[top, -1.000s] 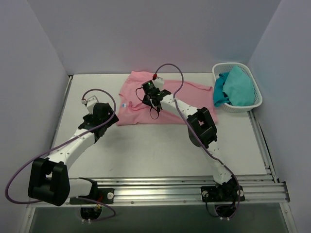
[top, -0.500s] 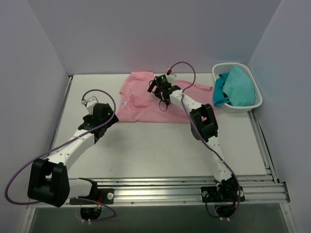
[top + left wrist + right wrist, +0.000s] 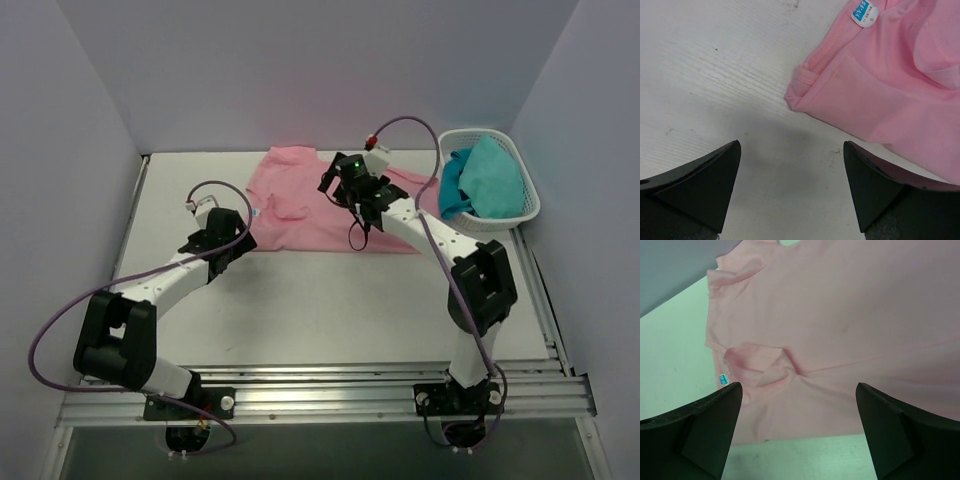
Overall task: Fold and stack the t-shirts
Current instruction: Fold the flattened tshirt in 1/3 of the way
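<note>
Broadly, a white flat table (image 3: 320, 300) fills the floor between pale walls. One plain light pink cloth t-shirt (image 3: 290, 195) lies spread at the far middle of it, wider than it is deep, its near edge straight.

At the far right corner sits a white plastic lattice basket (image 3: 470, 134) with a crumpled teal cloth (image 3: 490, 172) inside, close to the shirt's right end but apart from it.

Right gripper (image 3: 335, 187) hangs over the shirt's upper middle. In the right wrist view the gripper (image 3: 799, 385) has its fingers spread wide with nothing between them, pink cloth (image 3: 850, 310) below and a small raised pucker (image 3: 775, 371) in the fabric.

Left gripper (image 3: 240, 238) sits at the shirt's near-left corner. Fingers spread wide in the left wrist view (image 3: 791, 143), holding nothing (bare table under them); the shirt's folded corner (image 3: 805, 90) lies just beyond the tips.

Small pale blue neck label (image 3: 864, 11) shows at the shirt's left edge.
</note>
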Tool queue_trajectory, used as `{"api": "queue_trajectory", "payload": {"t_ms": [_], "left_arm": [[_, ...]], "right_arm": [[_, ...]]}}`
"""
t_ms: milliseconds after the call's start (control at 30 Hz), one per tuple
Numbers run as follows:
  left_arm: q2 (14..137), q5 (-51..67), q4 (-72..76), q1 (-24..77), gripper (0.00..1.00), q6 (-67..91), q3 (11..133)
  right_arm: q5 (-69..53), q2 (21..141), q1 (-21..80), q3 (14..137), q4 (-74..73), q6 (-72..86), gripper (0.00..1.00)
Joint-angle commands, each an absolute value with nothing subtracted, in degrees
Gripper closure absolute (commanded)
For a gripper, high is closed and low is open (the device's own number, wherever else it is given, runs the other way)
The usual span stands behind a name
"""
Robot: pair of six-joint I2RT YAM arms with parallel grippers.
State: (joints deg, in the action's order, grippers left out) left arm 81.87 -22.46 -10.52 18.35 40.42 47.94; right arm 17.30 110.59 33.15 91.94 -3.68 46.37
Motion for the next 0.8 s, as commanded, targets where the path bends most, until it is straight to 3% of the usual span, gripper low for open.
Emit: {"api": "queue_trajectory", "payload": {"t_ms": [0,300,600,633,700,767], "left_arm": [[85.42,-18.74,-4.49,19.51,0.08,42.01,51.76],[98.78,-17.4,-3.77,21.88,0.14,43.33,59.67],[104.06,-22.14,-5.1,22.15,0.19,48.6,60.74],[104.24,-22.76,-5.45,22.15,0.22,49.3,60.56],[105.29,-23.73,-5.98,22.15,0.47,50.54,60.64],[106.25,-23.64,-6.94,22.06,0.62,50.62,61.26]], "right_arm": [[24.68,101.71,31.99,82.72,-4.66,44.83,0.08],[28.65,88.52,30.41,66.99,-7.91,42.54,0.07],[28.13,82.62,29.71,63.9,-7.74,41.05,0.07],[28.13,82.27,29.79,63.64,-7.82,40.96,0.07],[27.95,81.39,29.62,63.37,-7.91,40.78,0.07],[27.69,80.42,29.62,62.84,-7.82,40.69,0.07]]}}
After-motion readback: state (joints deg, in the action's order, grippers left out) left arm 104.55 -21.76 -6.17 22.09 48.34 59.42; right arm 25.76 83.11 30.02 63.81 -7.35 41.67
